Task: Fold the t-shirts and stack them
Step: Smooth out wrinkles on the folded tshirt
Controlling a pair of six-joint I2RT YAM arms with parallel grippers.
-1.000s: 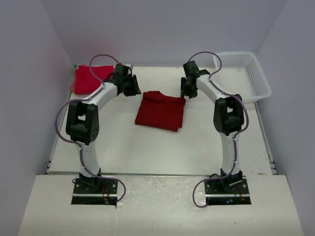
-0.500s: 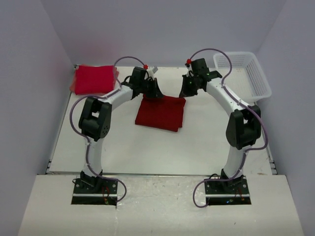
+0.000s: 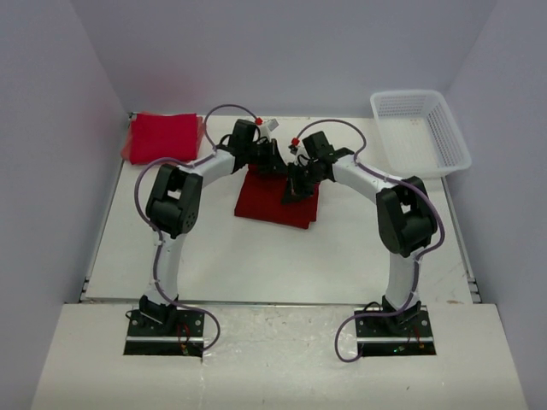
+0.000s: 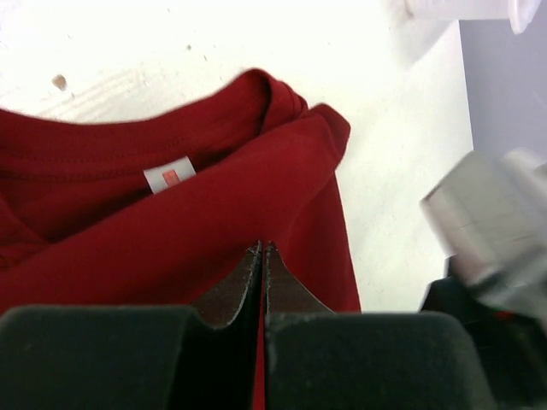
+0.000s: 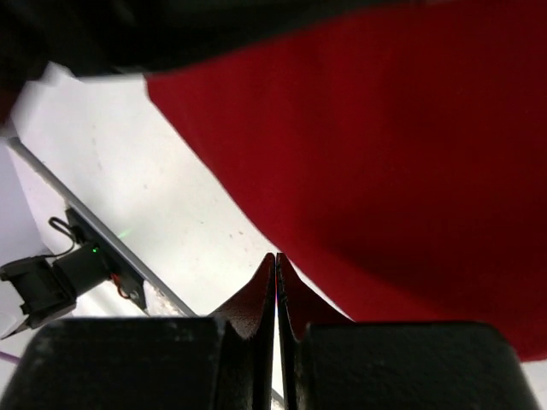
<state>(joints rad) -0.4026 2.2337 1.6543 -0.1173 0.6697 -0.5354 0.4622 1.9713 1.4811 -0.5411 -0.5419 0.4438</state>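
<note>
At the far left corner of the worktop (image 3: pixel 256 256) a bright red t-shirt (image 3: pixel 162 137) lies folded flat, well apart from me. My left jaws are pressed together, tips down over the far edge of the darker crimson t-shirt (image 3: pixel 272 203), which lies folded at the middle of the worktop. From my left wrist its collar (image 4: pixel 256 94) and small white label (image 4: pixel 168 175) show just beyond the tips. I cannot tell whether any cloth is caught between them. A blurred grey part of my right arm (image 4: pixel 487 231) crowds in just beside, on the right. My right jaws are also pressed together, the tips above the middle of the shirt; again I cannot tell if they nip it. The white lattice basket (image 3: pixel 423 128) sits at the far right corner, well apart.
</note>
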